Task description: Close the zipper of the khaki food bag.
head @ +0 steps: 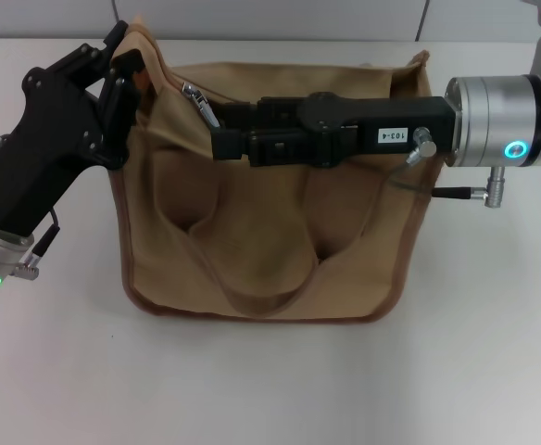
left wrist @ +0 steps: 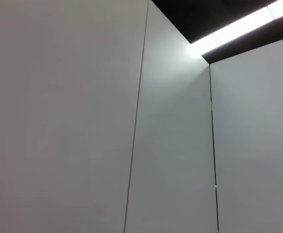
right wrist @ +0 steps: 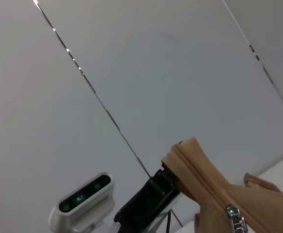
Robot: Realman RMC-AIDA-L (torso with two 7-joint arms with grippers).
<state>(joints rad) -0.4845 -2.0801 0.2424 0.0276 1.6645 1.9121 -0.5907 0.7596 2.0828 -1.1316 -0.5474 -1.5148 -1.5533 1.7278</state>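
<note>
The khaki food bag (head: pixel 261 241) lies on the white table (head: pixel 270 389), its looped handles draped over its front. My left gripper (head: pixel 127 79) is at the bag's top left corner, shut on the fabric there and holding it up. My right gripper (head: pixel 217 130) reaches in from the right across the bag's top. Its fingers are open at the lower end of the silver pull tab (head: pixel 199 102) of the zipper. The right wrist view shows the raised corner, the zipper (right wrist: pixel 204 182) tape, the pull tab (right wrist: pixel 235 217) and my left gripper (right wrist: pixel 146 206) behind.
Bare white table surrounds the bag on the front and both sides. A cable and connector (head: pixel 479 195) hang under the right wrist. A small grey camera unit (right wrist: pixel 83 199) shows in the right wrist view. The left wrist view shows only wall panels (left wrist: pixel 83 121) and a ceiling light.
</note>
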